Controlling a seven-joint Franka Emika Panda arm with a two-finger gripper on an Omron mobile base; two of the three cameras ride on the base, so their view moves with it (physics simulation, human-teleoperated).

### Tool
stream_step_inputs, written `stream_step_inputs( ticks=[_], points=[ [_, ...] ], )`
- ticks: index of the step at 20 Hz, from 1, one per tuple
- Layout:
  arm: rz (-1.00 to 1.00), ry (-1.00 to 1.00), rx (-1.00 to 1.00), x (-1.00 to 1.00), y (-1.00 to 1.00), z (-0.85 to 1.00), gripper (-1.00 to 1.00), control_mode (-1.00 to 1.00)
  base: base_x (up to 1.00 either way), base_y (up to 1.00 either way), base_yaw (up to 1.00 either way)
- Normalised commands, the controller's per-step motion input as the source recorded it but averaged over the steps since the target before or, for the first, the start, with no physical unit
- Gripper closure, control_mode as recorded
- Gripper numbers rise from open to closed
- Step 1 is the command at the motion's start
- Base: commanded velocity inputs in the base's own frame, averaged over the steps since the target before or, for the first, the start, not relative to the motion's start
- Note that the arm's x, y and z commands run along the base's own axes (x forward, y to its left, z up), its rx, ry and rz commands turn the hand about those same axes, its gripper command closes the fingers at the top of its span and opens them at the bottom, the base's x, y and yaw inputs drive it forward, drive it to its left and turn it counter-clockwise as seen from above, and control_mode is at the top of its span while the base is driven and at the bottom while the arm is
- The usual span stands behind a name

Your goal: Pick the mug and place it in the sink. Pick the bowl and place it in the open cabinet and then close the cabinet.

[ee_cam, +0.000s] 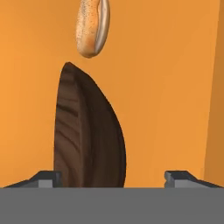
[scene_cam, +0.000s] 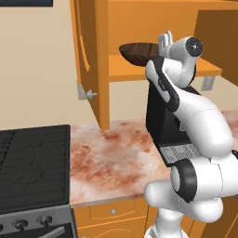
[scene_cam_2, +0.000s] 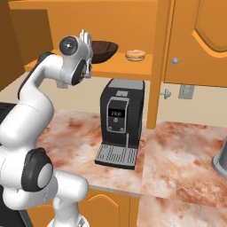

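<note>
Left base view: one wide, shallow, dark brown ribbed wooden bowl sits at the front edge of the orange wall cabinet's shelf. Right base view: one tan ring pastry lies beside it. Hand view: the end effector stands spread wide, gripping nothing.

A dark brown wood grain with ribbed streaks is shown on the bowl, matt in finish. The cabinet is rendered as smooth orange wood, with a small silvery metal knob at about 7 o'clock of its open door. The pastry has a tan, speckled, crusty surface. The counter is seen as polished reddish-white mottled stone. The coffee machine is cased in smooth black plastic with a ribbed grey metal tray. The stove is given a matt black grate. The arm is glossy white.
</note>
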Motion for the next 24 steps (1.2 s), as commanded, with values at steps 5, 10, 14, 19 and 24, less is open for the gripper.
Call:
stream_step_inputs(
  ticks=[5,10,14,19,24],
  points=[
    [0.0,-0.1,0.0,-0.33,0.0,0.12,-1.0,-1.0,0.0,0.0,0.0],
    [0.0,-0.08,0.0,-0.54,0.0,0.29,-1.0,-1.0,0.0,0.0,0.0],
    [0.0,-0.05,0.0,-0.57,-0.01,0.45,-1.0,-1.0,0.0,0.0,0.0],
    [0.0,0.0,0.0,-0.69,-0.03,0.18,-1.0,-1.0,0.0,0.0,0.0],
    [0.0,-0.02,0.0,-0.74,-0.12,0.04,-1.0,-1.0,0.0,0.0,0.0]
  ],
)
